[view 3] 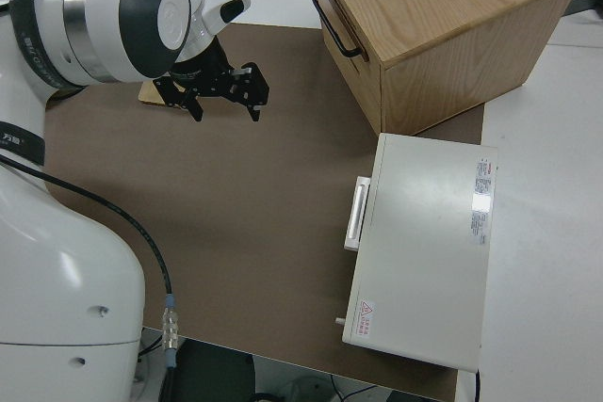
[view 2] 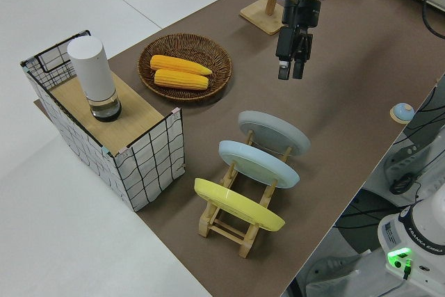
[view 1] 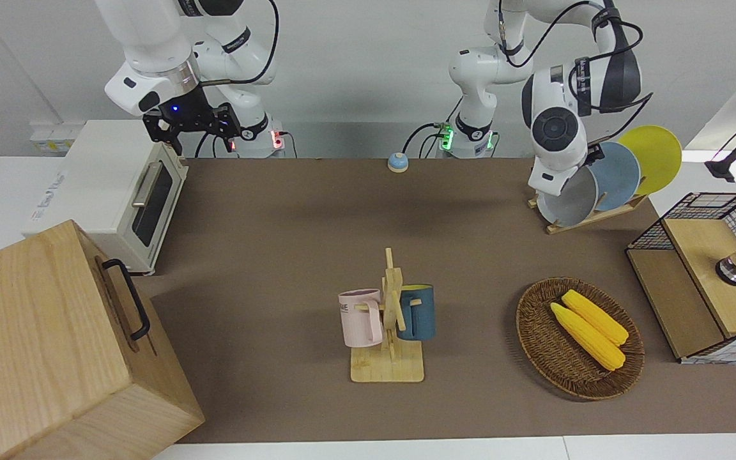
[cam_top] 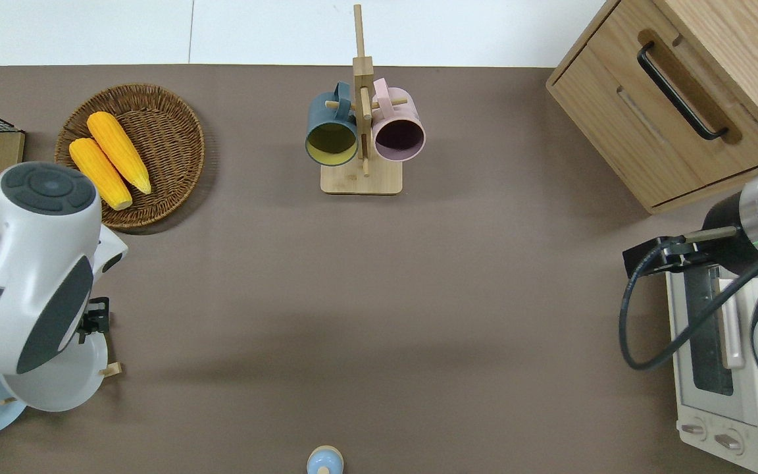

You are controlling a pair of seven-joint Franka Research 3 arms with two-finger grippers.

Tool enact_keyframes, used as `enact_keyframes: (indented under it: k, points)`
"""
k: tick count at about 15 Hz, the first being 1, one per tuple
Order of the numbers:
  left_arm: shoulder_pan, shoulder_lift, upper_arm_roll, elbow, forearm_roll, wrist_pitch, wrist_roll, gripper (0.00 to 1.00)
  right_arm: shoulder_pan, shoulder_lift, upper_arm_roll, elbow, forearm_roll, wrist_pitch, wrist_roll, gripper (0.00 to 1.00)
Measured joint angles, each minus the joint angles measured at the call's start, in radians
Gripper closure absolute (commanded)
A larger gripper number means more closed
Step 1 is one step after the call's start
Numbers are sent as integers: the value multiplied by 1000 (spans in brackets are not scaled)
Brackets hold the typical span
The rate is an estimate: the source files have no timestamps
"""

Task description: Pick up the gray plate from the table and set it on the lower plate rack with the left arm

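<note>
The gray plate [view 2: 273, 132] stands tilted in the light-wood plate rack [view 2: 229, 231], in the slot nearest the table's middle, beside the sky-blue plate [view 2: 257, 163] and the yellow plate [view 2: 236, 204]. It also shows in the front view [view 1: 572, 201] and the overhead view [cam_top: 70, 382]. My left gripper [view 2: 290, 72] hangs in the air, fingers down, open and empty, clear of the plate. In the overhead view the left gripper [cam_top: 93, 320] is over the gray plate's rim. My right gripper [view 3: 226, 105] is open and parked.
A wicker basket [cam_top: 175, 131] with two corn cobs lies farther from the robots than the rack. A mug stand [cam_top: 361, 181] holds a pink and a blue mug mid-table. A wire crate [view 2: 149, 165], a wooden cabinet [view 1: 42, 345], a toaster oven [view 1: 119, 185] and a small blue knob [view 1: 397, 162] stand around.
</note>
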State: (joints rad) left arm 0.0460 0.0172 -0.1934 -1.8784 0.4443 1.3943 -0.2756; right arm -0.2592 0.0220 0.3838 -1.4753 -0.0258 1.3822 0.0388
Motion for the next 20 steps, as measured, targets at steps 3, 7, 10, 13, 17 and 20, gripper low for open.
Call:
enact_keyframes:
  k: [3,7,10,13,17,20]
  points:
    - [1,-8,27,55,-170,1,13,9,0,0,0,0,0,0,0,17]
    - [3,-8,71,117,-344,5,99,9,0,0,0,0,0,0,0,17]
    - [4,-7,114,154,-437,7,212,9,0,0,0,0,0,0,0,17]
    - [11,-6,131,203,-461,28,261,9,0,0,0,0,0,0,0,17]
    - [9,-4,121,247,-466,126,271,9,0,0,0,0,0,0,0,17]
    - [9,-3,117,269,-466,177,302,9,0,0,0,0,0,0,0,17]
